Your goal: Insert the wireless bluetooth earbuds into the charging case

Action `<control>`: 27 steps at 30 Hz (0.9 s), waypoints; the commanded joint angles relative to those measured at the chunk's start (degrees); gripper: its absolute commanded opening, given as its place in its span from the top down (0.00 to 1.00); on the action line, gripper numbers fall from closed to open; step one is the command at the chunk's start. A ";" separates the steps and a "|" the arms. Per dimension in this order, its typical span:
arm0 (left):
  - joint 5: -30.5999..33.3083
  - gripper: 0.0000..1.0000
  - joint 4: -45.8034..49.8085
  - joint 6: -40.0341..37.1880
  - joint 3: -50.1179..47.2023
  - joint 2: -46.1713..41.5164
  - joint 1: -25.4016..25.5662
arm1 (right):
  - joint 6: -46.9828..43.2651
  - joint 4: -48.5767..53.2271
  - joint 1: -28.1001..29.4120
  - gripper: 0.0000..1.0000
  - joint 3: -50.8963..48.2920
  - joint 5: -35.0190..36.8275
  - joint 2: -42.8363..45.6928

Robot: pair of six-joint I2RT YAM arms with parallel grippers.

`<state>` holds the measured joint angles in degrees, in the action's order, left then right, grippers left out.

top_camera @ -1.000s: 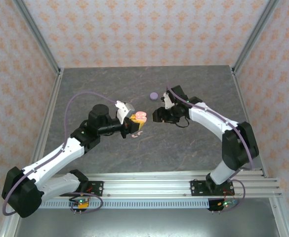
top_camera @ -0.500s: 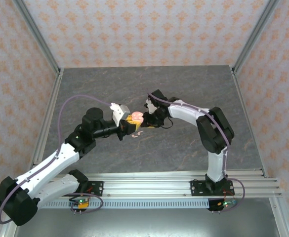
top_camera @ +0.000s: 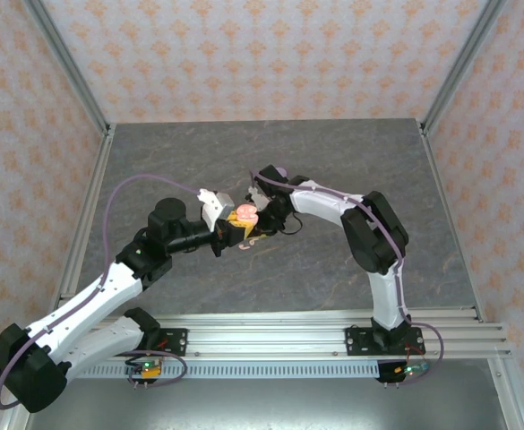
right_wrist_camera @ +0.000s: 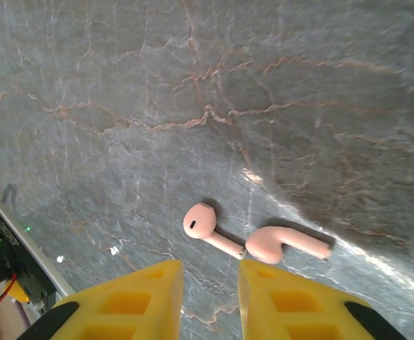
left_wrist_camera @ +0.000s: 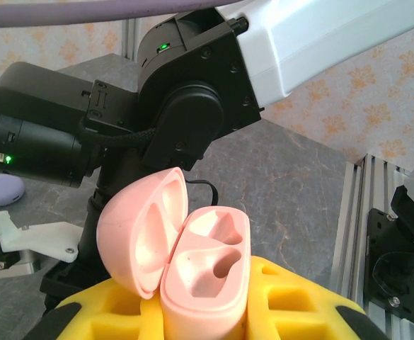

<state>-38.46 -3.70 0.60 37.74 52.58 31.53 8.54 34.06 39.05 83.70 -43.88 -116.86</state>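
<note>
- The right arm has swung in from the right side of the table (top_camera: 333, 278) within the last second; the right gripper (right_wrist_camera: 210, 301) now hangs just above the two pink buds (right_wrist_camera: 205, 225), fingers apart, nothing between them
- The buds lie on the stone just beside each other, untouched; one stem points at the other bud
- The left gripper (left_wrist_camera: 203, 315) stays clamped on the pink case (left_wrist_camera: 196, 262), held off the table, lid open, both wells empty
- A lilac case (left_wrist_camera: 1, 190) sits on the table behind
- Nothing is inserted yet; to my eye the swing sets up the first pick, with the case waiting close by
</note>
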 commanded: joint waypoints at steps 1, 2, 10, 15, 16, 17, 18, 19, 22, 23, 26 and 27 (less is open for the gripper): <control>0.75 0.88 -0.83 0.19 -0.63 -0.99 0.20 | -2.73 3.42 0.81 0.73 1.99 -2.92 -1.29; 0.70 0.88 -0.86 0.17 -0.57 -0.99 0.25 | -2.74 3.47 1.09 0.73 2.08 -3.11 -1.50; 0.83 0.88 -0.86 0.28 -0.74 -0.85 0.28 | -2.24 4.68 2.12 0.73 3.78 -0.42 -3.46; 1.11 0.88 -0.76 0.17 -0.84 -0.89 0.24 | -1.55 5.84 2.09 0.73 5.26 3.11 -4.50; 1.21 0.88 -0.74 0.28 -0.91 -0.81 0.28 | -1.42 6.17 2.09 0.73 5.65 3.87 -4.89; 1.27 0.88 -0.73 0.28 -0.91 -0.81 0.20 | -1.25 6.41 2.09 0.73 5.97 4.74 -5.06; 1.28 0.88 -0.85 0.28 -0.99 -0.84 0.23 | -1.11 6.67 2.09 0.73 6.21 5.53 -5.21; 1.28 0.88 -0.87 0.35 -0.99 -0.87 0.24 | -0.83 6.68 2.09 0.73 6.30 6.38 -5.14; 1.28 0.88 -0.90 0.36 -1.06 -0.85 0.28 | -0.06 6.71 2.09 0.73 6.39 9.33 -4.50; 1.28 0.88 -0.95 0.32 -1.00 -0.89 0.23 | 0.45 6.48 2.09 0.73 6.18 10.44 -4.08; 1.43 0.88 -0.93 0.35 -1.00 -0.81 0.25 | 2.12 5.94 2.05 0.73 5.89 14.63 -3.02; 1.42 0.88 -0.90 0.36 -1.00 -0.81 0.22 | 2.49 6.08 2.04 0.73 5.86 15.94 -2.79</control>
<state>-38.22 -3.68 0.62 36.99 52.60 31.53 8.99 38.59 41.10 88.90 -35.59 -121.14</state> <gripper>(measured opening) 0.214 0.270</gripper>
